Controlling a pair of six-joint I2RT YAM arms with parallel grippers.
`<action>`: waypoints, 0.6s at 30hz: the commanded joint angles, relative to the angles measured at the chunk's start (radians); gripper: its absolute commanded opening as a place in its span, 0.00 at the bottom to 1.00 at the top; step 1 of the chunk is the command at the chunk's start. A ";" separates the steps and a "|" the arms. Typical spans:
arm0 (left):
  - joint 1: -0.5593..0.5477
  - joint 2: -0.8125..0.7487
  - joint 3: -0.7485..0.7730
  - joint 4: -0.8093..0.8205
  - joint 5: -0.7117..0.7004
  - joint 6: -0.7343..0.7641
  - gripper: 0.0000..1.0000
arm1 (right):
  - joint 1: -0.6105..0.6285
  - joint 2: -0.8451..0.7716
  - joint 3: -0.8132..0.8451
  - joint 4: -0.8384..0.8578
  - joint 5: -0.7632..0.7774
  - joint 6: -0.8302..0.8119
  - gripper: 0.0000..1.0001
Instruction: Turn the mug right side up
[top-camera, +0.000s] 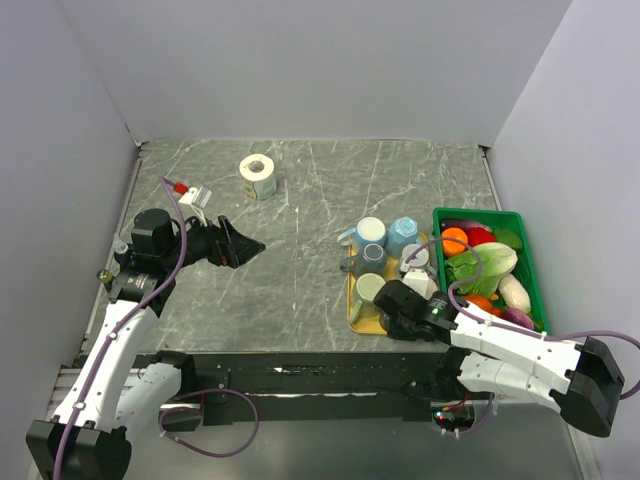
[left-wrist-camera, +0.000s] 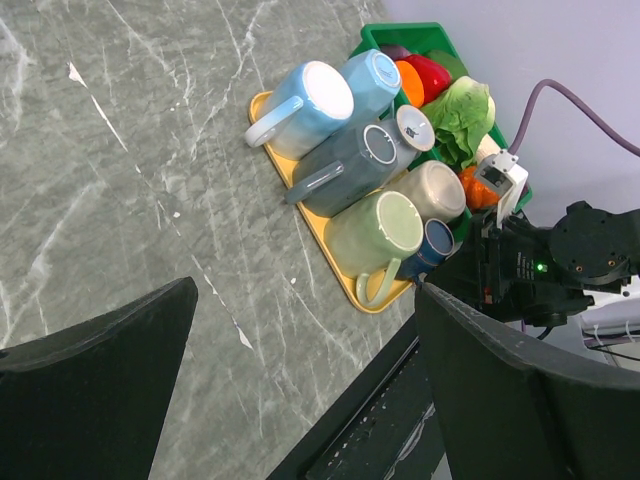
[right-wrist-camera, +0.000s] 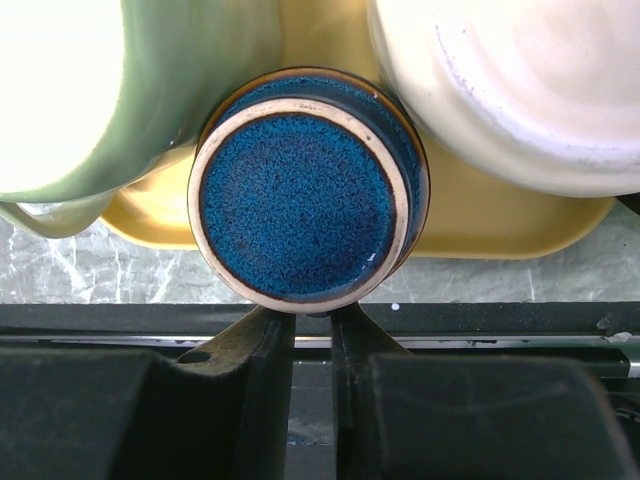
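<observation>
Grasping stage: right gripper (right-wrist-camera: 313, 318), nearly pressed together, meets the upside-down blue mug (right-wrist-camera: 297, 190) on the yellow tray (right-wrist-camera: 500, 225); whether it pinches anything cannot be told. Next needs lifting and inverting.

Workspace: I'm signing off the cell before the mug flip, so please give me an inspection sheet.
Surface: grey veined table.
Job's things: blue mug upside down at the near edge of the yellow tray, among other mugs.
Clutter: tape roll; green bin of vegetables.
Grippers: left gripper open, apart from the tray; right gripper at the blue mug's near side, fingers nearly together, grip unclear.
Cables: purple cables along both arms.
Surroundings: plain walls on three sides.
</observation>
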 joint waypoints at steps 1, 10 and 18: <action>-0.001 -0.012 0.007 0.013 0.007 0.005 0.96 | 0.015 -0.019 0.058 -0.035 0.075 0.003 0.00; -0.001 -0.009 0.010 0.028 0.033 -0.019 0.96 | 0.026 -0.127 0.165 -0.158 0.052 0.000 0.00; -0.003 -0.006 0.031 -0.002 0.003 -0.050 0.96 | 0.027 -0.218 0.334 -0.213 -0.017 -0.031 0.00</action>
